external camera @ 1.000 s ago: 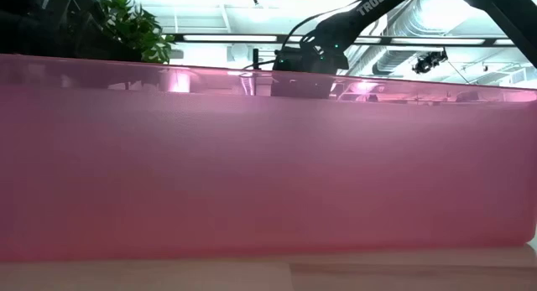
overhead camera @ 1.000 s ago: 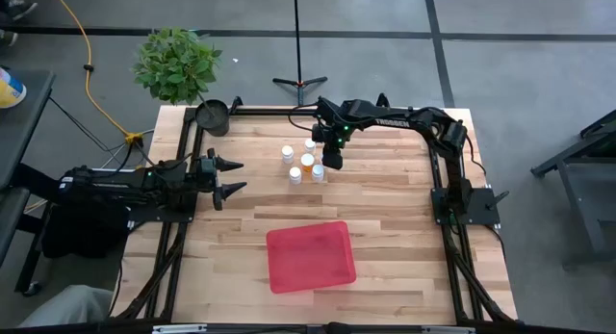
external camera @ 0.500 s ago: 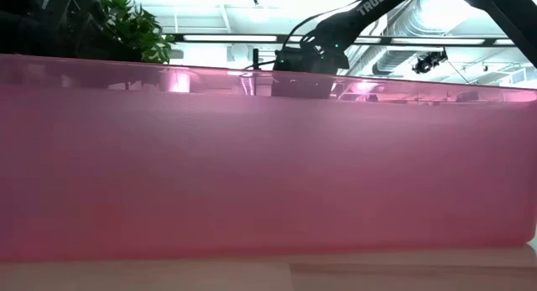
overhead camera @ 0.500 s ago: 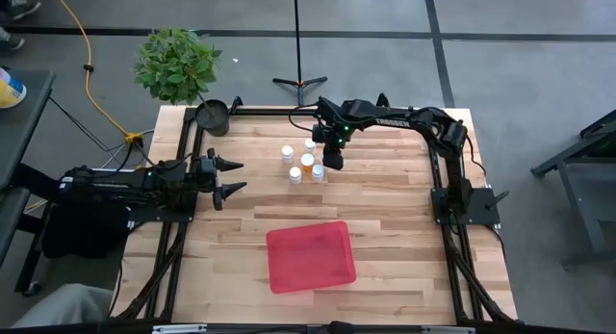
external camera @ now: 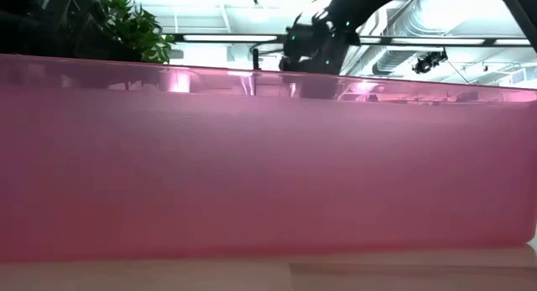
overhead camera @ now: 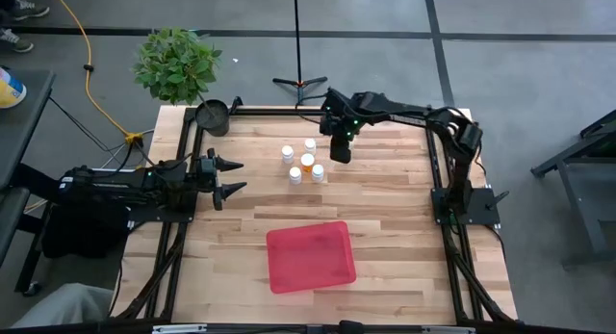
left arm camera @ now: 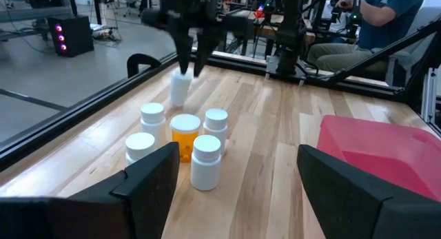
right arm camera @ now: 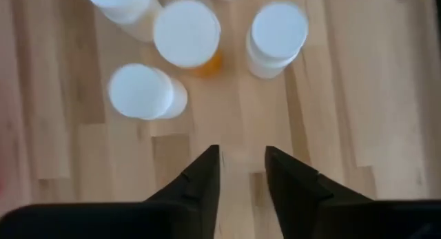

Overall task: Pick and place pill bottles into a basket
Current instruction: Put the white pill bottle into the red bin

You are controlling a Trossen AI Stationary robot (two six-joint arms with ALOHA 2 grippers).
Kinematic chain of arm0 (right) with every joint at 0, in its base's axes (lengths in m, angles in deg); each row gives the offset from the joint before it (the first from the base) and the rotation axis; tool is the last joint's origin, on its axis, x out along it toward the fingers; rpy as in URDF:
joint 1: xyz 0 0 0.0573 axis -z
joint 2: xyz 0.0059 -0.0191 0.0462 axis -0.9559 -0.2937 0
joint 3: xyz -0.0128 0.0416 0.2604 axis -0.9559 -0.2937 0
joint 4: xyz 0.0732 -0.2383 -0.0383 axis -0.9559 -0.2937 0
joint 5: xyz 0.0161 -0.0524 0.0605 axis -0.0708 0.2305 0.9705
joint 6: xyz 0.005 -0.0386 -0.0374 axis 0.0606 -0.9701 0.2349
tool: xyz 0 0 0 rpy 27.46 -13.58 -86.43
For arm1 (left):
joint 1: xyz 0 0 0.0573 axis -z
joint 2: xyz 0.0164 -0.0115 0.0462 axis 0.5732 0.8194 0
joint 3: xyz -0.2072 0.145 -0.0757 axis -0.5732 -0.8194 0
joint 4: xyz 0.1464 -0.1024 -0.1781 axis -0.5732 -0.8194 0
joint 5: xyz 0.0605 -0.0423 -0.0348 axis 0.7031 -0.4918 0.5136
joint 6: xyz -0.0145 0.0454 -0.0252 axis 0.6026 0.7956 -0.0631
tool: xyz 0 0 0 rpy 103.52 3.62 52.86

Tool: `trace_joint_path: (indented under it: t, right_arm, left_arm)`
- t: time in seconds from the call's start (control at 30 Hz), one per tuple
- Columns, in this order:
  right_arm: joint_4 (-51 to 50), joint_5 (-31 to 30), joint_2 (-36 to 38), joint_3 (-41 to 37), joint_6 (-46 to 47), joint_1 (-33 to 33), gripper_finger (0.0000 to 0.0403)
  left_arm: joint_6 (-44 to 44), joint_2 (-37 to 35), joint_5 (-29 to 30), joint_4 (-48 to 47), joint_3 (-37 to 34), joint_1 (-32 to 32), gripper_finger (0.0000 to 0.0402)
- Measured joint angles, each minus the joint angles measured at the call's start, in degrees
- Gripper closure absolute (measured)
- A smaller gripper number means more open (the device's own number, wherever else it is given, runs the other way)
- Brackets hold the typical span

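Pill bottles (overhead camera: 301, 162) untouched; right pincer (overhead camera: 340, 153) has lifted away.

**Bottles clustered at the far middle of the table**

The pill bottles (overhead camera: 302, 162) stood together toward the table's (overhead camera: 385, 228) far edge. The basket (overhead camera: 310, 256) lay nearer the front, well apart from them. The right gripper (overhead camera: 340, 157) hung just right of the cluster; the left gripper (overhead camera: 234, 177) waited at the left side.

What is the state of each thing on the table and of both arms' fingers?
basket: empty.
pill bottles: upright, capped, on the table, none in the basket.
right fingers: slightly apart, nothing between them, beside the bottles.
left fingers: open, empty, at the table's left edge.
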Motion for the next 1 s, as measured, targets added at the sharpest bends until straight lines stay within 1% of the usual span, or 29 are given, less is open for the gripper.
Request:
trace_joint_path:
  t: [0.2, 0.23, 0.3, 0.4, 0.57, 0.63, 0.83, 1.0]
  right_arm:
    - [-2.05, 1.1, 4.89, 0.05, 0.62, 0.0, 0.0391]
    - [-2.19, 1.68, 5.55, 0.09, 0.7, 0.0, 0.0398]
    - [-2.32, 1.87, 5.99, 0.11, 1.43, -0.09, 0.0398]
    - [-2.62, 0.24, 6.15, 0.1, 2.86, -0.09, 0.0376]
    - [-5.0, -8.4, 6.18, 0.09, 4.23, 0.85, 0.0329]
    - [-5.88, -9.99, 6.18, 0.09, 4.72, 1.72, 0.0308]
    - [-6.88, -9.31, 6.18, 0.09, 4.7, 4.88, 0.0233]
    - [-5.97, -4.09, 5.89, 0.04, 4.63, 7.68, 0.0159]
  left_arm:
    - [0.0, 0.0, 0.0, -0.12, 0.0, 0.0, 0.0073]
    - [0.0, 0.0, 0.0, -0.12, 0.0, 0.0, 0.0073]
    - [-0.02, 0.0, 0.0, -0.2, 0.0, 0.0, 0.0073]
    - [-0.02, 0.0, -0.02, -0.22, 0.0, 0.0, 0.0073]
    - [-0.04, 0.0, -0.26, -0.23, 0.0, 0.0, 0.0073]
    - [-0.04, 0.0, -0.3, -0.24, 0.0, 0.01, 0.0073]
    - [-0.04, 0.0, -0.46, -1.12, 0.0, 0.0, 0.0073]
    - [-0.26, 0.0, -0.5, -1.33, 0.0, 0.0, 0.0073]
